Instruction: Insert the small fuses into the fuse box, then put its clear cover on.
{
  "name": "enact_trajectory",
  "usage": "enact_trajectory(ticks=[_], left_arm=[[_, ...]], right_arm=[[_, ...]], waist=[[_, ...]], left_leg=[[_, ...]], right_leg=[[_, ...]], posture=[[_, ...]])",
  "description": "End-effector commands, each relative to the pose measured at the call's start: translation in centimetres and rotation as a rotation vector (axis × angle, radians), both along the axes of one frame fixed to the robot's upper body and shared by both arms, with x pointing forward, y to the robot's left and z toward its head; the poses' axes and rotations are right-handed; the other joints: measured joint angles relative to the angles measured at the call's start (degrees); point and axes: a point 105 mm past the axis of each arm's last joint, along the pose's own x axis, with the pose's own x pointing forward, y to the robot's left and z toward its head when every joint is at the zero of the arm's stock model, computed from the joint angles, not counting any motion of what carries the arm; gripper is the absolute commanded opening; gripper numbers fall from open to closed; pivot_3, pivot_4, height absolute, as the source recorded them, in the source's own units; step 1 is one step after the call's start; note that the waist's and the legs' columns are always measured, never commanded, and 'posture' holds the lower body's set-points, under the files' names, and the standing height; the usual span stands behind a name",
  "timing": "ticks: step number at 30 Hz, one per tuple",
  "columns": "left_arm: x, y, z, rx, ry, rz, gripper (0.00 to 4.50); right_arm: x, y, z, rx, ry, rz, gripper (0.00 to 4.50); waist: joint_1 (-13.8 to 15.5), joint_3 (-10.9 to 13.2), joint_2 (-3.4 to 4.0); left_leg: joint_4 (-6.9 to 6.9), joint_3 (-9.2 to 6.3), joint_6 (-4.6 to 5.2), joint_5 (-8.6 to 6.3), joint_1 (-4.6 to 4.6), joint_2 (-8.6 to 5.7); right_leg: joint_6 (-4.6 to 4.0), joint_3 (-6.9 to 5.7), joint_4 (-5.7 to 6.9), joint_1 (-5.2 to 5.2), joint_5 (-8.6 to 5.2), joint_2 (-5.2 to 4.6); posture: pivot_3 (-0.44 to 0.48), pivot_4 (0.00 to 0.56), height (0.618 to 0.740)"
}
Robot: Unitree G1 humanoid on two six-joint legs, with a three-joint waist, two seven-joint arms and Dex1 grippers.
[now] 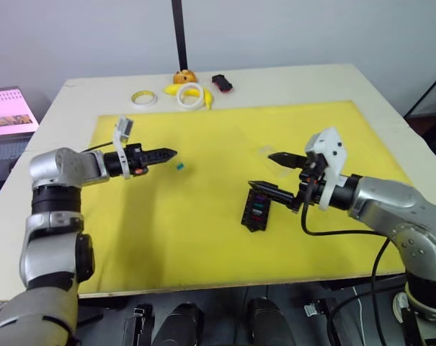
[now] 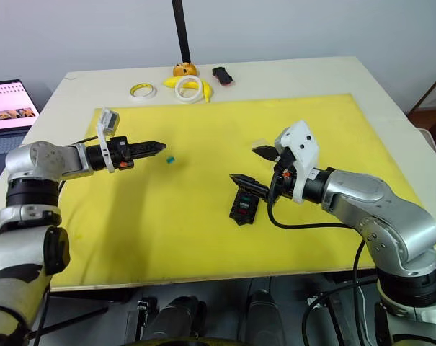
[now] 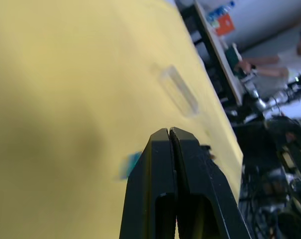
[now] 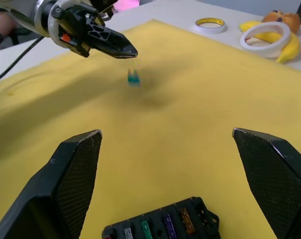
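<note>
The black fuse box (image 1: pixel 256 209) lies on the yellow mat (image 1: pixel 203 238), with grey, teal, purple and orange small fuses (image 4: pixel 157 228) standing in its slots. My right gripper (image 1: pixel 263 170) hovers open just above it, nothing between its fingers. A single teal fuse (image 1: pixel 179 166) is in mid-air above the mat, just beyond and below the tips of my left gripper (image 1: pixel 171 153), which is shut and holds nothing. The clear cover (image 3: pixel 179 89) lies flat on the mat beside the far finger of my right gripper.
At the table's far edge are a yellow tape ring (image 1: pixel 143 96), a white tape ring (image 1: pixel 189 96), a banana (image 1: pixel 205 96), a small orange object (image 1: pixel 184 76) and a black-and-red object (image 1: pixel 222 82). A black pole (image 1: pixel 179 32) rises behind them. A laptop (image 1: pixel 9 115) stands off the table's left.
</note>
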Motion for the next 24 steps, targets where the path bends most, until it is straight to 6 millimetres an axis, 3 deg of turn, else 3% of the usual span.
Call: enact_trajectory(ticks=[1,9,16,19,22,24], left_arm=[[-0.6,-0.7,1.1,0.061,-0.083,-0.038,0.07],[0.0,1.4,-1.0,0.176,-0.068,-0.006,0.07],[-1.2,2.5,-2.4,0.258,-0.069,-0.078,0.07],[-2.1,2.7,-2.8,0.204,0.035,-0.079,0.96],[-2.7,2.1,-3.1,0.187,0.075,-0.097,2.42],[-2.4,1.9,-3.5,0.202,0.081,-0.073,2.42]], right_arm=[[-0.3,-0.1,1.0,0.011,-0.028,0.016,4.5],[-0.5,-0.2,0.9,-0.009,-0.02,0.018,4.5],[-1.0,-0.4,0.3,-0.018,-0.009,0.005,4.5],[-1.1,-0.4,0.1,-0.016,-0.003,0.008,4.5],[-1.2,-0.1,-0.1,-0.014,0.004,0.018,4.5],[-1.2,0.1,-0.1,-0.014,0.004,0.025,4.5]], waist=[[0.0,0.0,0.0],[-0.3,0.0,0.0],[-0.1,0.0,0.0],[-0.2,0.0,0.0],[-0.1,0.0,0.0],[-0.1,0.0,0.0]], left_leg=[[0.0,0.0,0.0,0.0,0.0,0.0],[-0.06,0.04,0.0,0.0,0.02,0.01],[-0.02,0.04,0.0,0.0,0.01,-0.02],[-0.04,0.03,0.0,0.0,0.01,-0.01],[-0.02,0.03,0.0,0.0,0.0,-0.01],[-0.01,0.01,0.0,0.0,0.01,-0.01]], right_leg=[[0.0,0.0,0.0,0.0,0.0,0.0],[-0.01,-0.01,0.0,-0.06,0.0,0.03],[0.0,0.0,-0.01,-0.02,0.0,-0.01],[0.0,-0.01,0.0,-0.03,0.0,0.01],[0.0,-0.01,0.0,-0.01,0.0,0.01],[0.0,-0.01,0.0,0.0,0.0,0.01]], posture=[[0.0,0.15,0.74],[0.0,0.15,0.74],[0.0,0.15,0.74],[0.0,0.15,0.74],[0.0,0.15,0.74],[0.0,0.15,0.74]])
